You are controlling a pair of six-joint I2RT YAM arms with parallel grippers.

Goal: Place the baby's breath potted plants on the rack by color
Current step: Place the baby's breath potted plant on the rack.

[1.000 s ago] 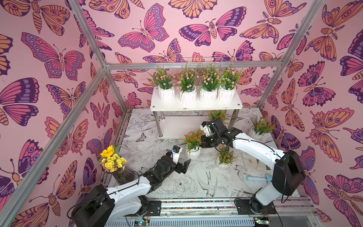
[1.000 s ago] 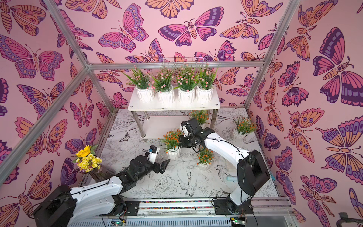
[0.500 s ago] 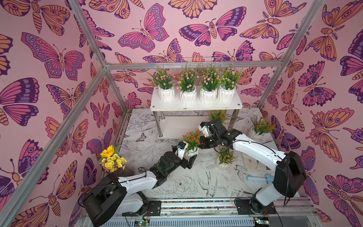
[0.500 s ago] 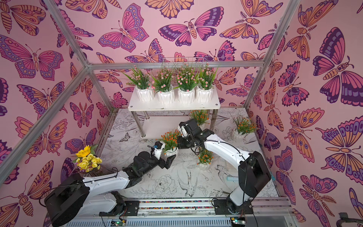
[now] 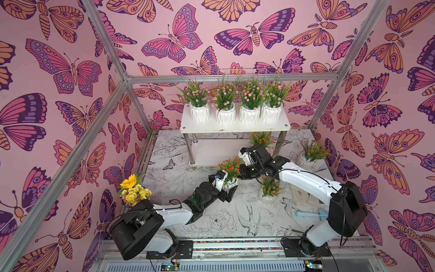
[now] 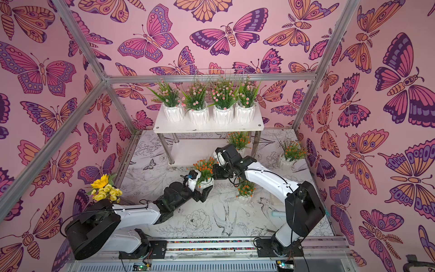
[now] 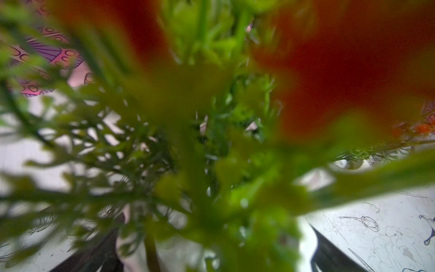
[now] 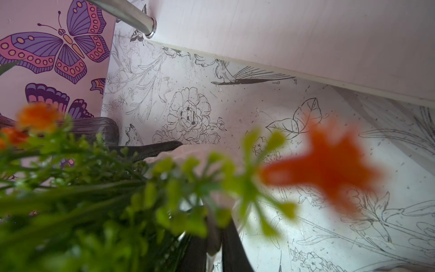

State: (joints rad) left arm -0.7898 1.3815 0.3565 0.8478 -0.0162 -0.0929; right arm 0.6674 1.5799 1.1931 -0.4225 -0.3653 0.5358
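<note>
Before the rack [image 5: 235, 126], right gripper [image 5: 240, 173] pinches the upright orange plant [image 5: 229, 166]; left gripper [image 5: 227, 188] seemingly open around it.

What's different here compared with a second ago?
The left gripper reached forward to the orange-flowered plant; its open jaws now flank the pot. The right gripper stayed shut on that plant's greenery, barely shifting. Nothing was released. That plant, the four pink plants on the rack and the other three orange plants kept their places.
</note>
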